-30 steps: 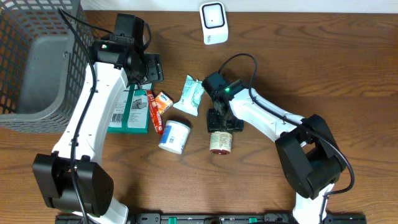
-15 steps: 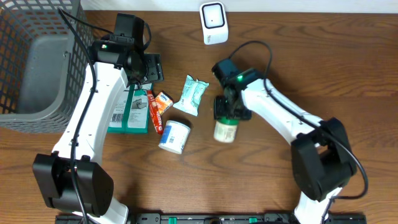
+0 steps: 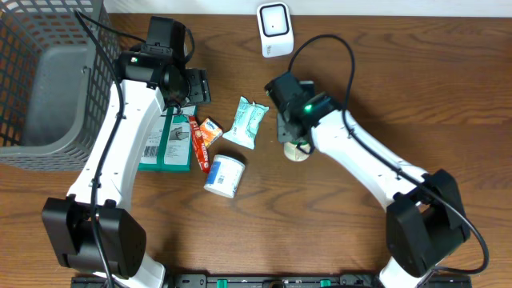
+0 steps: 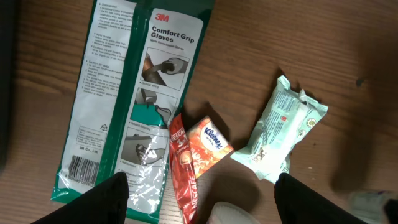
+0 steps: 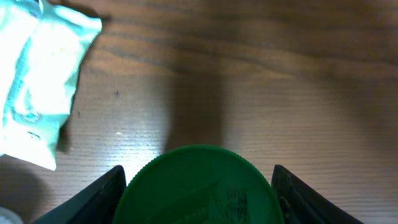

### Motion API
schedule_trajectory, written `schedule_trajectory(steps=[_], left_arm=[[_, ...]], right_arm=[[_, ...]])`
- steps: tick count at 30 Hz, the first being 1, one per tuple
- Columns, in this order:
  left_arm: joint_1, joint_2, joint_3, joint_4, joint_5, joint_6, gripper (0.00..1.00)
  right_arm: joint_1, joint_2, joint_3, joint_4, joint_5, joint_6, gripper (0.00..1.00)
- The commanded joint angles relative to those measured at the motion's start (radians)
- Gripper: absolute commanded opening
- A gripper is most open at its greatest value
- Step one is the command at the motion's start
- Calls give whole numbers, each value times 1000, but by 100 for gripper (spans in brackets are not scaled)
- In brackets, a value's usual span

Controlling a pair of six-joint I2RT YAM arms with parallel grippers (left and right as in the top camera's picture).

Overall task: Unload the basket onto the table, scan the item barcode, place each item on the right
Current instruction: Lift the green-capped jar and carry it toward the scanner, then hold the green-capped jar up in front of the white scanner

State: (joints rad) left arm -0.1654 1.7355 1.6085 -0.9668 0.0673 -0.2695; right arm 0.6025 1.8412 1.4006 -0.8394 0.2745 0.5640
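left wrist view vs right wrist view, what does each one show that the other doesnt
Only the left wrist view shows the 3M gloves pack, the red sachet and the orange Kleenex pack. Only the right wrist view plainly shows the green-lidded jar, lid close up, clamped in the right gripper. Both show the pale green wipes packet, the edge of a white tub and the wooden table.
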Motion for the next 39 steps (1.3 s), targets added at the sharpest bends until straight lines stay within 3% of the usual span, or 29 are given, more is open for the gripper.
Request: schedule_trajectory(steps=[1,5,8,12,17,21,26,33,39], left_arm=[[3,-6,-7,1,-16,-5,76],[3,-6,-7,1,-16,-5,76],[3,-6,-7,1,-16,-5,76],[3,-6,-7,1,-16,-5,76],[3,-6,-7,1,-16,-5,76],[3,-6,-7,0,-16,-5,76],[3,-6,-7,0,-16,-5,76],[11,-13,0,15,-35,-6,76],[94,-133,27,99,-30,-54,77]], right_arm=[[24,-6,-47,35,102,57,46],[26,-6,-69,51,109,58,52],[26,-6,-68,51,74,56,77],[19,-24,-66,50,31,49,99],[-20,-89,-8,5,-66,-140,99],[-93,-119,183,-193,-242,-278,99],[-200,-119,396,-410,-316,-288,99],[-217,-96,333,-475,-392,-289,99],[-172,-74,176,-336,-385,-292,99]])
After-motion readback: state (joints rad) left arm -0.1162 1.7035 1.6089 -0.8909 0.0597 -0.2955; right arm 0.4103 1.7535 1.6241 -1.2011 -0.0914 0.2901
